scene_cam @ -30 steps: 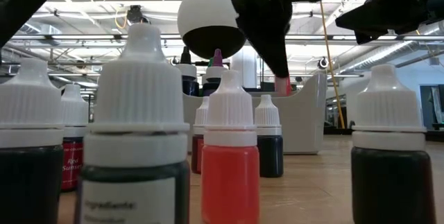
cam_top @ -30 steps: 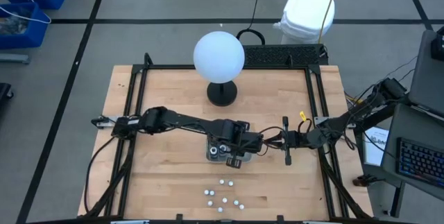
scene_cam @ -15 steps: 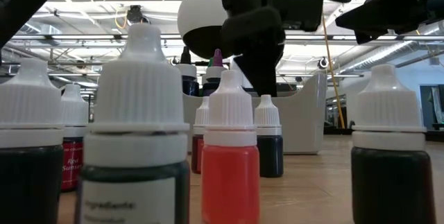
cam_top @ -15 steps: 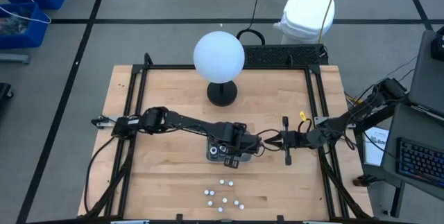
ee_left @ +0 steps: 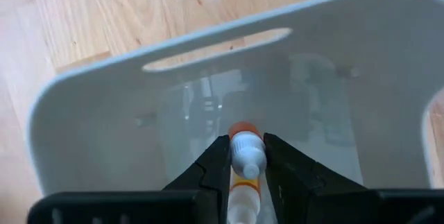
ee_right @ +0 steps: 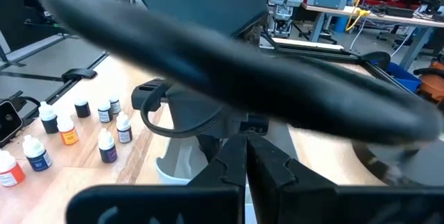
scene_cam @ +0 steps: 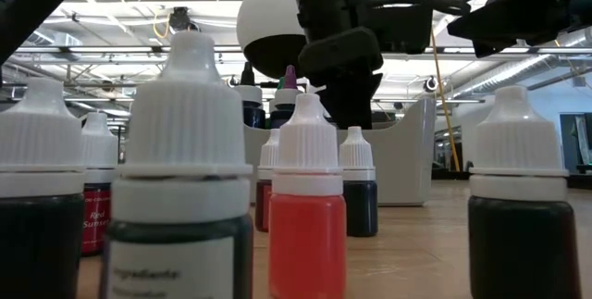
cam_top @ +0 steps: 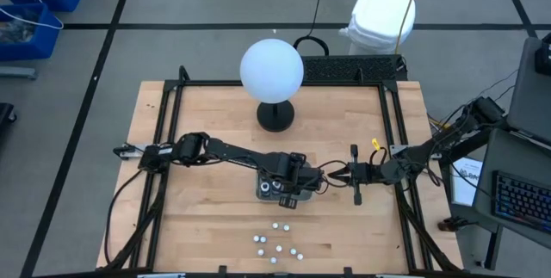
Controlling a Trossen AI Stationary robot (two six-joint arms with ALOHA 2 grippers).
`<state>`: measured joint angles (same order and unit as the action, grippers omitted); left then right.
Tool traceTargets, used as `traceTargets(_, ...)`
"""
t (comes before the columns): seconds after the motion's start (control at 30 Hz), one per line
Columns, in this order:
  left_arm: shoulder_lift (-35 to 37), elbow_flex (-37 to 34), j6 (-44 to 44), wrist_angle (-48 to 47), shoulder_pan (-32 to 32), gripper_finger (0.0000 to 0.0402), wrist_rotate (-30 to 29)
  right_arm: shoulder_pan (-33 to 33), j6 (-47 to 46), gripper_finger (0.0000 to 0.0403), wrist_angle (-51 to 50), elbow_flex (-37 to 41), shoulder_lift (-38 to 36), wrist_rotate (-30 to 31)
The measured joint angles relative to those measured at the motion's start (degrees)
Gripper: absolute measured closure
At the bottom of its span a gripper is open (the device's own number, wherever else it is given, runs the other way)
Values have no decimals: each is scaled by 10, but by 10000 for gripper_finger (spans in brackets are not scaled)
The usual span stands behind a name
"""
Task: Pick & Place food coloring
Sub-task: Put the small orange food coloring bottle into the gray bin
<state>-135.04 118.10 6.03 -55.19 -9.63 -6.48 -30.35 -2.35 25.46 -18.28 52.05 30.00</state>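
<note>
— Counted the arms?
— Two. Found the left arm [cam_top: 224, 151] stretched in from the left edge of the desk [cam_top: 198, 218] toward the middle. Saw the right gripper [cam_top: 355, 175] parked just right of the tray, clamped shut on nothing.

— Counted the rest?
— One tray [cam_top: 261, 194], mid-desk, a little toward the front edge. One globe [cam_top: 271, 67] on a black base behind it, toward the back edge. Nine standing bottles [cam_top: 275, 242] clustered by the front edge, about midway along it. Made out a few dark bottles [cam_top: 268, 188] with ringed tops inside the tray, but could not fix their number under the arm.

— And the left gripper [ee_left: 246, 139]?
— Hung over the tray, closed on one held bottle [ee_left: 248, 158]. Pinched it by the white ribbed part between both fingers [ee_left: 215, 168].

— Which way did that one point?
— Ran lengthwise with the fingers, far end aimed at the tray floor. Showed orange at that far end and again lower between the fingers. Could not tell from that which end was the cap.

— Touched the tray yet?
— Could not tell; seemed clear of the floor, well inside the walls.

— And the nine?
— Stood upright, caps up, long axes vertical, near one another but mostly apart. Showed dark, red and orange contents from desk height.
</note>
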Motion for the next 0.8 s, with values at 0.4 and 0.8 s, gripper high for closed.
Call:
traceTargets(0.4,0,0,-3,-1,8,313,1,0,1,403,0,0,0,0)
traceTargets(0.8,-4,0,3,14,9,313,5,0,3,403,0,0,0,0)
